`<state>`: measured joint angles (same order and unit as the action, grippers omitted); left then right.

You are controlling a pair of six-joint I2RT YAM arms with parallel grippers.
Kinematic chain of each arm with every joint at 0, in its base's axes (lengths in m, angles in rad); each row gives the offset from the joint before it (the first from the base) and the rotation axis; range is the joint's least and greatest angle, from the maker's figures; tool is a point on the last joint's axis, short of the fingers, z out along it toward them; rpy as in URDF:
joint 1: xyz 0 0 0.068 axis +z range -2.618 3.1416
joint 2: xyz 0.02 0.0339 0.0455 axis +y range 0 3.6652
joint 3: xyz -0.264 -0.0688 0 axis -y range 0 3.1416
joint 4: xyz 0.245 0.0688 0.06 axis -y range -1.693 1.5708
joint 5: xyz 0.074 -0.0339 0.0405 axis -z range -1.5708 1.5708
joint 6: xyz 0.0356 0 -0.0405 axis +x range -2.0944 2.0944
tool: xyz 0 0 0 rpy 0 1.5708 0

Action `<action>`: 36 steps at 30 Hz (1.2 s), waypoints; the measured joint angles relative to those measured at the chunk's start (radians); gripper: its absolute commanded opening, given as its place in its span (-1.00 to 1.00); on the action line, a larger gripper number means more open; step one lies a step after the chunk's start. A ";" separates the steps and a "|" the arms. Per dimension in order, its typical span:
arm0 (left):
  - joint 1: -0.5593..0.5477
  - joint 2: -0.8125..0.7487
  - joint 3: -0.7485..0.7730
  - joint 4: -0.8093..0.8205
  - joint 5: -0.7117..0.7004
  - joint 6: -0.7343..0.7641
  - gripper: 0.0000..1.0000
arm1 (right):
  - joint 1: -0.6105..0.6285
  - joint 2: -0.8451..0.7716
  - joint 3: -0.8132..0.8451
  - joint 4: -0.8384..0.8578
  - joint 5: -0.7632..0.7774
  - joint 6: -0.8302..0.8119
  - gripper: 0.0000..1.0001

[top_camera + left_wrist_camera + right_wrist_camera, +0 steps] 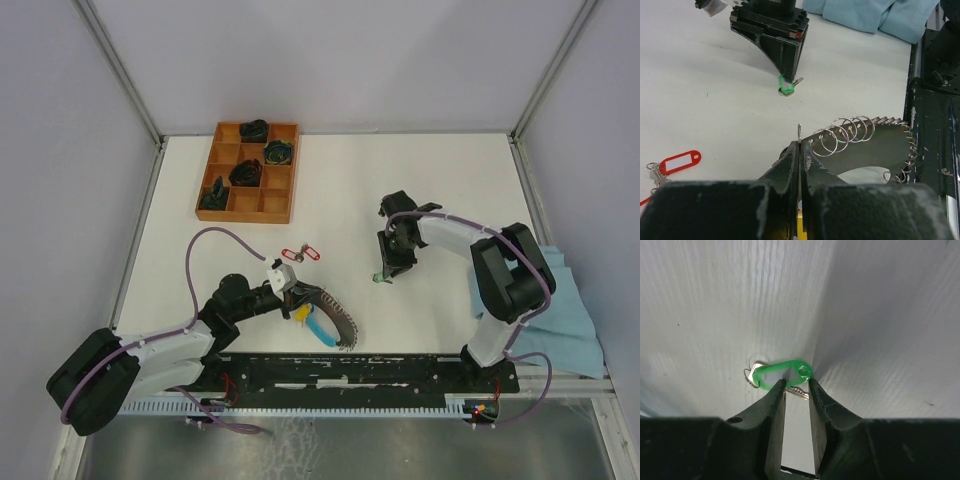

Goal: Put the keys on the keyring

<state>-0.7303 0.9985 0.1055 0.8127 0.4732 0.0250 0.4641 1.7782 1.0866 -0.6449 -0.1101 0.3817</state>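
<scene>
Left gripper (pixel 800 149): I had its jaws pressed together on a thin wire loop of the keyring (pixel 846 134). The rest of the coil hung above the table (pixel 450 180) just beyond the fingers.

Right gripper (pixel 796 388): its jaws stood apart, pointing down. The tips sat either side of the blade of the green-tagged key (pixel 781 372), just under the tag's lower edge. I could see no grip yet.

Where the keys were: the green-tagged key lay flat on the table under the right gripper, well apart from the keyring. Two red-tagged keys (pixel 677 162) lay loose between the keyring and the wooden tray (pixel 243 217).

Step in hand: I judged it to be picking up the green-tagged key.

Doing it well: I wanted the close to land on the plastic tag or the key's shoulder, since the thin blade could skid out flat. I'd keep the tips touching the table, then lift straight up so the small split ring at the tag's end hangs free for threading.

Risk: a one-sided pinch could spin the key away.

Writing: I could read none. One red tag's white insert looked blank, and the green tag's window showed nothing.

Off to the side: a blue cloth (pixel 570 320) lay by the right arm.
</scene>
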 measured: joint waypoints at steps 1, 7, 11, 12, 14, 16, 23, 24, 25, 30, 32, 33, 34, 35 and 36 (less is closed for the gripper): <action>0.000 0.000 0.000 0.000 0.000 0.000 -0.95 | 0.001 -0.014 -0.018 -0.003 -0.009 0.009 -0.34; 0.000 0.000 0.000 0.000 0.000 0.000 -0.95 | 0.030 -0.077 -0.075 -0.042 -0.063 0.009 -0.28; 0.000 0.000 0.000 0.000 0.000 0.000 -0.95 | 0.040 -0.132 -0.063 -0.071 -0.097 -0.070 -0.18; 0.000 0.000 0.000 0.000 0.000 0.000 -0.95 | 0.040 -0.143 -0.052 -0.081 -0.101 -0.091 -0.17; 0.000 0.000 0.000 0.000 0.000 0.000 -0.95 | 0.046 -0.152 -0.021 -0.091 -0.114 -0.131 -0.16; 0.000 0.000 0.000 0.000 0.000 0.000 -0.95 | 0.059 -0.153 -0.002 -0.090 -0.123 -0.165 -0.15; 0.000 0.000 0.000 0.000 0.000 0.000 -0.95 | 0.201 -0.152 0.003 -0.094 -0.088 -0.260 -0.13; 0.000 0.000 0.000 0.000 0.000 0.000 -0.95 | 0.216 -0.152 0.003 -0.094 -0.075 -0.268 -0.14; 0.000 0.000 0.000 0.000 0.000 0.000 -0.95 | 0.235 -0.152 0.003 -0.094 -0.057 -0.276 -0.15; 0.000 0.000 0.000 0.000 0.000 0.000 -0.95 | 0.283 -0.141 0.003 -0.098 0.025 -0.304 -0.23; 0.000 0.000 0.000 0.000 0.000 0.000 -0.95 | 0.292 -0.132 0.003 -0.097 0.050 -0.309 -0.27; 0.000 0.000 0.000 0.000 0.000 0.000 -0.95 | 0.296 -0.127 0.003 -0.097 0.063 -0.311 -0.29; 0.000 0.000 0.000 0.000 0.000 0.000 -0.95 | 0.300 -0.122 0.003 -0.096 0.072 -0.313 -0.31; 0.000 0.000 0.000 0.000 0.000 0.000 -0.95 | 0.303 -0.119 0.003 -0.095 0.081 -0.316 -0.32; 0.000 0.000 0.000 0.000 0.000 0.000 -0.95 | 0.306 -0.116 0.003 -0.092 0.089 -0.317 -0.33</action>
<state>-0.7303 0.9985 0.1055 0.8127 0.4732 0.0254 0.7704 1.6627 1.0897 -0.7372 -0.0208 0.0643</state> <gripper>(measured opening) 0.043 0.351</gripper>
